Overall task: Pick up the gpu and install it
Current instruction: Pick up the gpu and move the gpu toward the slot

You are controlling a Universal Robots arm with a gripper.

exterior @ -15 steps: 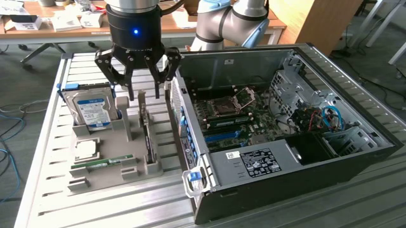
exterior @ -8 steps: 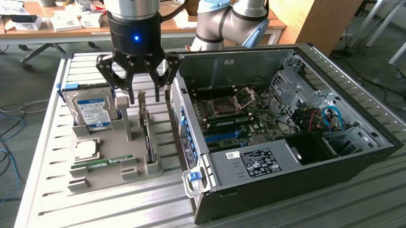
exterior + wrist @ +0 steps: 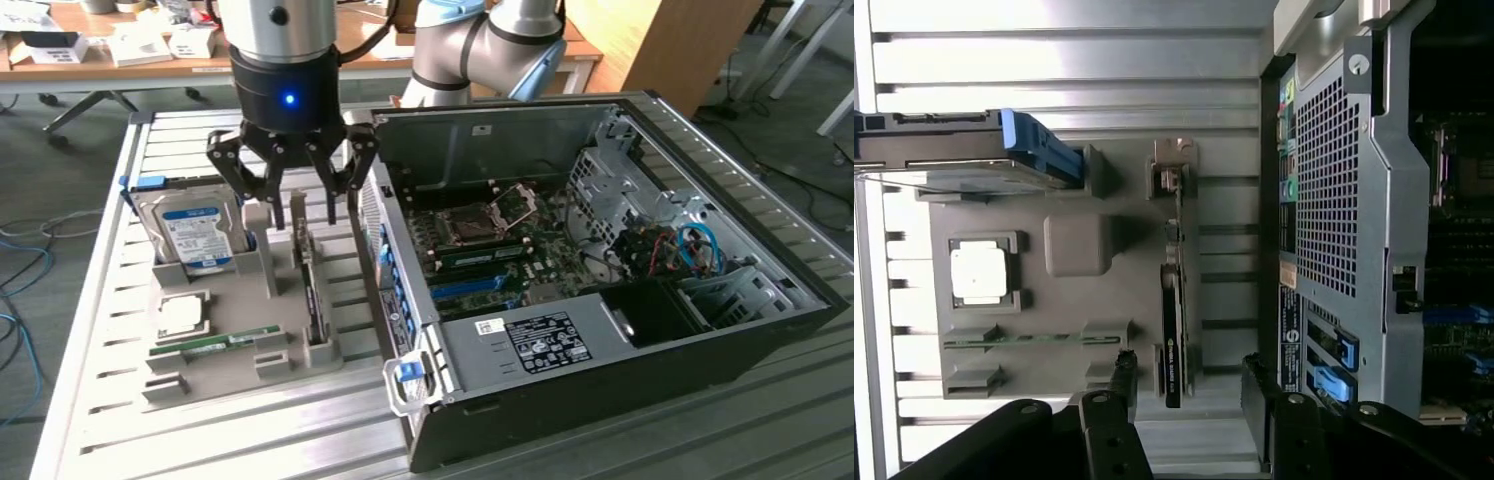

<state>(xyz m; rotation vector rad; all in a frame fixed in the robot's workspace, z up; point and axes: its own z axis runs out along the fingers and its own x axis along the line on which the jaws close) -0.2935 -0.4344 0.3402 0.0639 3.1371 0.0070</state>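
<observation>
Starting at the exterior view's left, around nine o'clock in that picture, I see the hard drive [image 3: 198,235] standing upright in the grey tray [image 3: 254,310]. Its blue label carries print I cannot read. Toward seven o'clock the square processor [image 3: 180,318] lies flat in its pocket with the green memory stick [image 3: 214,345] just beside it, and I can make out no markings on either. The gpu [image 3: 310,275] stands on edge in the tray slot nearest the computer case [image 3: 747,300], at roughly three o'clock from the hard drive. It shows me mostly its thin edge. In the wrist view the gpu [image 3: 1171,335] has a small greenish mark on its dark part that I cannot decipher. The gripper [image 3: 315,215] hangs over the card's middle, at about eleven o'clock in the exterior view, with a blue light glowing on its body and the arm above it cut off by the frame. Its fingers [image 3: 358,165] are spread wide and released, gripping nothing. From the wrist view the gripper [image 3: 1188,375] straddles the card's line with a gap on each side. No fingertip grazes the tray. Further right, the open case shows the motherboard [image 3: 494,240] and a black power-supply label [image 3: 547,340] whose white print is too small to read.
</observation>
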